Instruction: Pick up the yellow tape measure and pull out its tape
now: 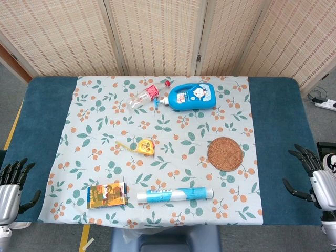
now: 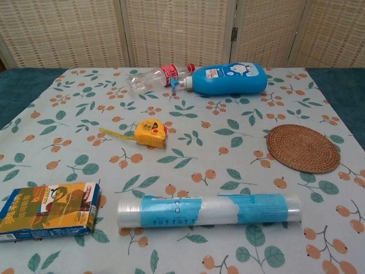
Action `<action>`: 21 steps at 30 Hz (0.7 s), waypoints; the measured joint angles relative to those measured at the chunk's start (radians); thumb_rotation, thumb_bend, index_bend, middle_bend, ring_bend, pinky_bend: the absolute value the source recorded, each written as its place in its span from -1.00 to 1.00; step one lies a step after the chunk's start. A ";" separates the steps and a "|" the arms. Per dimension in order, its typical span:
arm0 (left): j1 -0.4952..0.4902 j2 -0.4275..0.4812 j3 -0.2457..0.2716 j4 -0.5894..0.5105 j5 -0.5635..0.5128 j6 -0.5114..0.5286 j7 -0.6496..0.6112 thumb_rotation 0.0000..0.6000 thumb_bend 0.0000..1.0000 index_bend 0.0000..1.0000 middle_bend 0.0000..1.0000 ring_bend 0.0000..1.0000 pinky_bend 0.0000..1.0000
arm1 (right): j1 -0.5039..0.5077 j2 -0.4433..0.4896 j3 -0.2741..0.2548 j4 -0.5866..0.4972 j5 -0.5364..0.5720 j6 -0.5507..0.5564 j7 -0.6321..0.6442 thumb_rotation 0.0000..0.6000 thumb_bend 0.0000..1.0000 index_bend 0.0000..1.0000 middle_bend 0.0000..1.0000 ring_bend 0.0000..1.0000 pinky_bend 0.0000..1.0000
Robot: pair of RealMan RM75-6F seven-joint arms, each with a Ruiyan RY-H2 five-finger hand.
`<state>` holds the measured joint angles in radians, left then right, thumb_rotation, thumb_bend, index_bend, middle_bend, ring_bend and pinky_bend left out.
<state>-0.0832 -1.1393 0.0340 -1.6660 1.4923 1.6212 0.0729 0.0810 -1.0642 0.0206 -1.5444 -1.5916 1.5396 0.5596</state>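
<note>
Nothing has been grabbed yet, by the look of it. The small yellow tape measure (image 1: 145,146) is lying on its side near the middle of the floral-print tablecloth (image 1: 100,100), with a short bit of yellow tape (image 2: 113,134) already poking out toward the robot's left. That's handy, since the loose end gives something to be pinched once the case is held.

Both hands are parked at the table's near corners, well apart from everything. The left hand (image 1: 13,184) is held empty with its dark fingers spread and pointing forward, and the right hand (image 1: 311,176) is likewise unclenched and holding nothing. Neither is seen in the chest view.

The rest is probably just clutter to be avoided: a clear empty plastic bottle with a red label (image 1: 145,96) and a blue lotion-style bottle lying flat (image 1: 191,96) at the far side, a round woven rattan coaster (image 1: 224,153) off to the right, a roll of clear film with a blue label (image 1: 176,195) and a flat blue-and-orange printed box (image 1: 107,195) along the near edge.

The tape measure sits clear of all of these, so a reach from either side shouldn't be blocked.
</note>
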 measured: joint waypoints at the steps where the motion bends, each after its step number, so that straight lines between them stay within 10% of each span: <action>1: 0.000 -0.001 -0.002 0.000 0.000 -0.004 0.001 1.00 -0.21 -0.64 -0.81 -0.87 -1.00 | 0.001 -0.001 0.000 0.000 0.002 -0.005 -0.002 1.00 -0.21 -0.66 -0.84 -0.83 -1.00; 21: -0.010 -0.005 -0.035 -0.009 0.037 -0.051 -0.001 1.00 -0.21 -0.61 -0.81 -0.87 -1.00 | 0.001 0.008 0.007 -0.017 -0.005 -0.003 -0.023 1.00 -0.21 -0.73 -0.86 -0.84 -1.00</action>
<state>-0.0934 -1.1445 -0.0015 -1.6750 1.5297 1.5704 0.0721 0.0816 -1.0567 0.0273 -1.5613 -1.5966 1.5367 0.5364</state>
